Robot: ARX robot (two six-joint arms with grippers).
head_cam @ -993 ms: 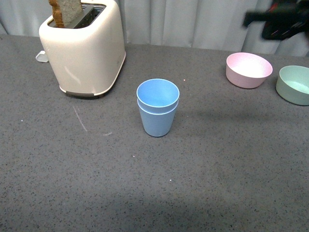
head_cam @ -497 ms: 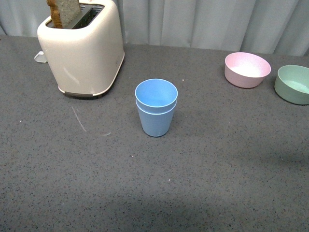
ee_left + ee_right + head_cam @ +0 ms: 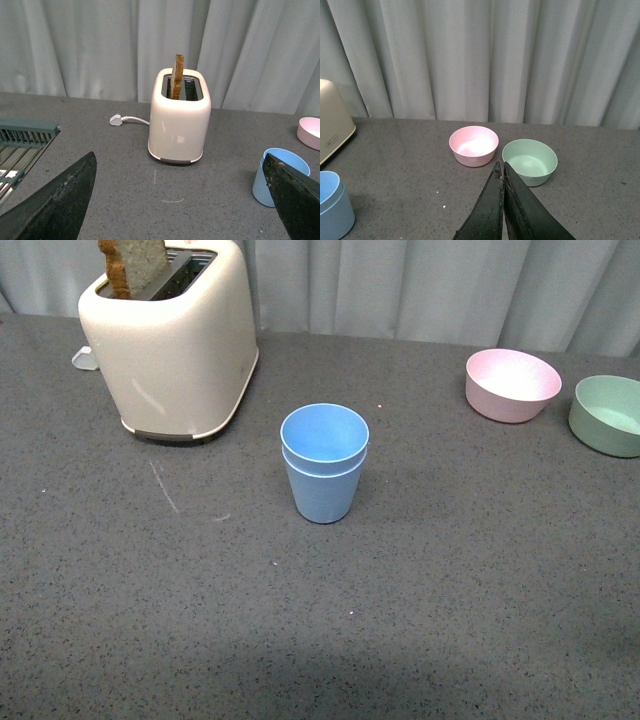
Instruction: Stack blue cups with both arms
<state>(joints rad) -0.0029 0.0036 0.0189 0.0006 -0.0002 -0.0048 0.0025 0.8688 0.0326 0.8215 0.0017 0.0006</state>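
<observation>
While both arms stay out of my front view, I see the blue cups (image 3: 324, 462) nested one inside the other, upright at the centre of the frame on the grey speckled table (image 3: 450, 590); the inner cup's rim stands just above the outer one's. No gripper touches them.

I see the left gripper (image 3: 180, 200) in its wrist view with its two black fingers spread wide apart at the lower corners of the frame, nothing between them. The right gripper (image 3: 503, 172) rises from the bottom centre of its wrist view with its fingers pressed together, tips touching, holding nothing.

Upper left of the front view, a cream toaster (image 3: 175, 340) stands with a slice of bread (image 3: 135, 265) sticking up from one slot. Its white plug (image 3: 116, 120) lies on the table beside it. Upper right, a pink bowl (image 3: 513, 385) sits near a green bowl (image 3: 606, 415), apart from each other. Pale curtains (image 3: 420, 285) hang behind the table. A green rack (image 3: 22, 145) shows at the left edge of the left wrist view.
</observation>
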